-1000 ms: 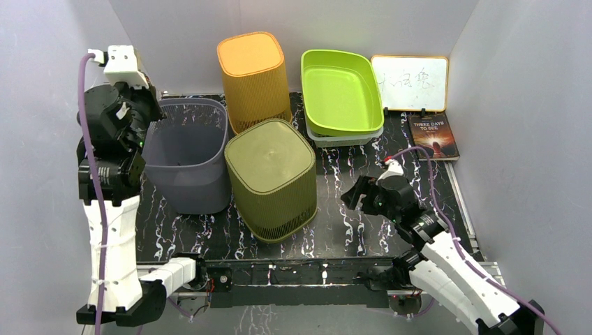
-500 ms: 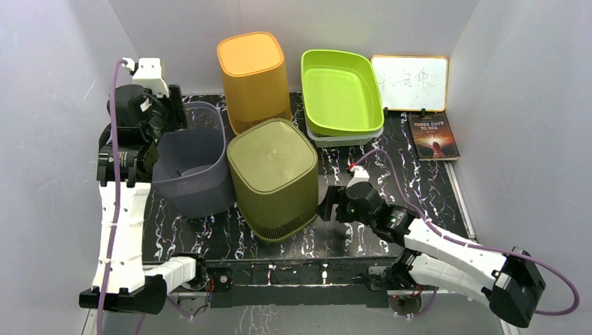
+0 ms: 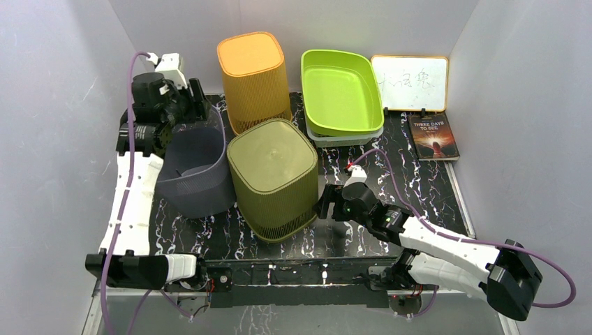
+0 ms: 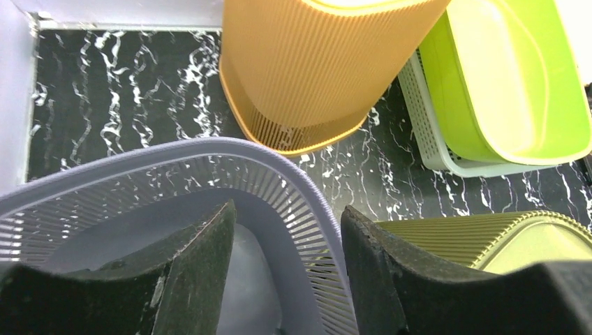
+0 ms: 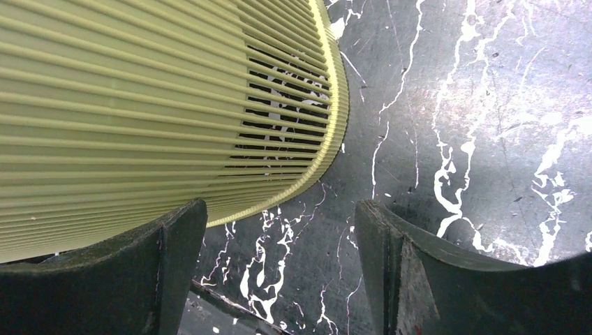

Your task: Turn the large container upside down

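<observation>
Where the white enclosure walls close in on three sides, the black white-veined marbled tabletop (image 3: 391,181) has its widest bare stretch at the right front, between the bins and the right edge.

The large lilac-grey slatted plastic container (image 3: 199,174) sits at the left rear with its mouth upward. It looks tipped off level, and only a narrow strip of tabletop shows between it and the left wall. Its right side lies against the olive-green ribbed plastic bin (image 3: 272,174), which stands upside down at the middle. The orange ribbed plastic bin (image 3: 253,77), also upside down, stands just behind both, near the back wall.

The lime-green plastic tub (image 3: 342,91) rests in a pale slatted basket (image 3: 335,139) at the right rear. Beside it are a white board with an orange frame (image 3: 412,82) and a dark-covered book (image 3: 433,136).

The left end effector (image 4: 286,216) is partly spread and straddles the container's far rim, one finger inside and one outside, with a gap visible only on the inner side of the wall. It grips nothing.

The right end effector (image 5: 279,209) is spread wide and empty. It sits low over bare tabletop beside the olive bin's bottom edge.
</observation>
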You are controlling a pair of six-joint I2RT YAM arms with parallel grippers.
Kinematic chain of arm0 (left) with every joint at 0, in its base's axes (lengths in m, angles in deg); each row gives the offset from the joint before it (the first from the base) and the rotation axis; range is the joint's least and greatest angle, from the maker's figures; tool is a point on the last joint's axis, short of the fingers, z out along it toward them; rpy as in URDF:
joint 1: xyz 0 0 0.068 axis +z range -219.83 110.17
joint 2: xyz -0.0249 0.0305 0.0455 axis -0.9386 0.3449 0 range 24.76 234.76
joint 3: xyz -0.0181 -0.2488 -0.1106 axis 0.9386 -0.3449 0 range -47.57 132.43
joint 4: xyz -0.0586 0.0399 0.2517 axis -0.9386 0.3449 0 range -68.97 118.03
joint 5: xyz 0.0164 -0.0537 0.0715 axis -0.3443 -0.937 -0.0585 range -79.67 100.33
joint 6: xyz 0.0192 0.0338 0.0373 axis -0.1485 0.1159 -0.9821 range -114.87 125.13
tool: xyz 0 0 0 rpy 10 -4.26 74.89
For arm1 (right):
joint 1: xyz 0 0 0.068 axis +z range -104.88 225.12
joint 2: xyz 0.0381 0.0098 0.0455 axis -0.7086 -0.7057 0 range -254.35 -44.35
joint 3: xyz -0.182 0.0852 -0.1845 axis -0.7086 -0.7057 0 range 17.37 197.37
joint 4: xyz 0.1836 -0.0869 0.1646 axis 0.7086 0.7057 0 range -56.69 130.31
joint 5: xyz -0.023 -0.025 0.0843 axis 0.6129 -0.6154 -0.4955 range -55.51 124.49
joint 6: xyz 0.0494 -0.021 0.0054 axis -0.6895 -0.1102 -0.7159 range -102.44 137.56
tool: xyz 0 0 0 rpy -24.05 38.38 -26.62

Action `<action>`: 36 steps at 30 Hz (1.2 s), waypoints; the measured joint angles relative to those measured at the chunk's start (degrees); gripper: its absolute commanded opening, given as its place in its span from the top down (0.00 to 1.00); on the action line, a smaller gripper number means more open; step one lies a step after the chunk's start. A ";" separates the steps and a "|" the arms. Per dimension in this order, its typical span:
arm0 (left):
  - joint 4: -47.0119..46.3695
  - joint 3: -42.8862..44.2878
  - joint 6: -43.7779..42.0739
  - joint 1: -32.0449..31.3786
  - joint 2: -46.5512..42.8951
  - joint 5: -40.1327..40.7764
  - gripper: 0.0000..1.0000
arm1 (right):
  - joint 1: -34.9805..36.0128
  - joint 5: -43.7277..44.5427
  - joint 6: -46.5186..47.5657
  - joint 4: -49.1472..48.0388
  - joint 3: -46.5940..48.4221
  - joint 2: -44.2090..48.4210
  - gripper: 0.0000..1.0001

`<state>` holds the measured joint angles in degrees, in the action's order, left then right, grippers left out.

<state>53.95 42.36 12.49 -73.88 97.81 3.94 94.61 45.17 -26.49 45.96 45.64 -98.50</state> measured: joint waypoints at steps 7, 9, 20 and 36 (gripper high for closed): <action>0.09 -0.07 2.47 -9.35 3.43 6.01 0.43 | 0.00 1.64 0.15 0.13 0.00 -1.05 0.24; 0.17 -0.07 2.93 -11.67 4.31 7.65 0.42 | 0.00 1.73 0.15 0.11 0.00 -1.38 0.23; 0.90 -3.02 4.76 -12.74 3.96 15.56 0.39 | 0.00 2.36 0.17 0.07 0.00 -1.18 0.23; -1.46 -10.10 4.61 -13.40 2.56 19.43 1.00 | 0.00 1.81 0.46 -0.33 0.00 -3.28 0.23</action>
<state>52.49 32.26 17.10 -87.28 100.37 23.37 94.61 46.98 -26.03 45.63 45.64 -101.78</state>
